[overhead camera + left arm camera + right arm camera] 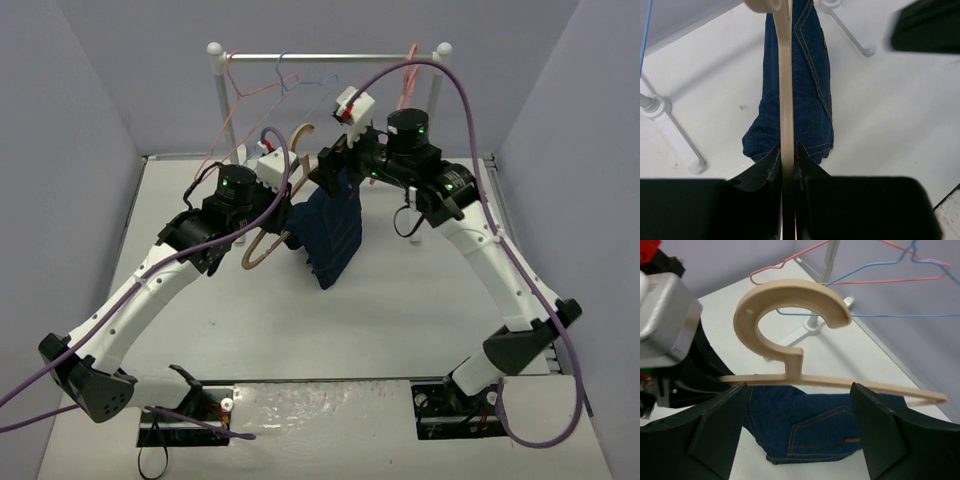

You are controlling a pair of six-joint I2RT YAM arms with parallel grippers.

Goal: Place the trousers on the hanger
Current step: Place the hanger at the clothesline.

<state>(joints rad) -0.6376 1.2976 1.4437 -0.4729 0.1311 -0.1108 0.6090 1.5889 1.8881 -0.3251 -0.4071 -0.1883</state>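
The tan hanger (262,252) is held up over the table, and my left gripper (284,203) is shut on it. In the left wrist view the hanger's bar (785,90) runs edge-on between the closed jaws of the left gripper (788,155). The navy trousers (331,232) hang folded over that bar, clear of the table; they also show as trousers (812,95) in that view. My right gripper (336,160) is at the top of the trousers. Its jaws stand wide open, the right gripper (800,420) spanning the trousers (805,422) just below the hanger (790,307).
A white rack with a metal rail (330,57) stands at the back, carrying thin pink hangers (250,95) and a light-blue hanger (300,85). Its feet (676,137) rest on the table beside the trousers. Purple cables loop over both arms.
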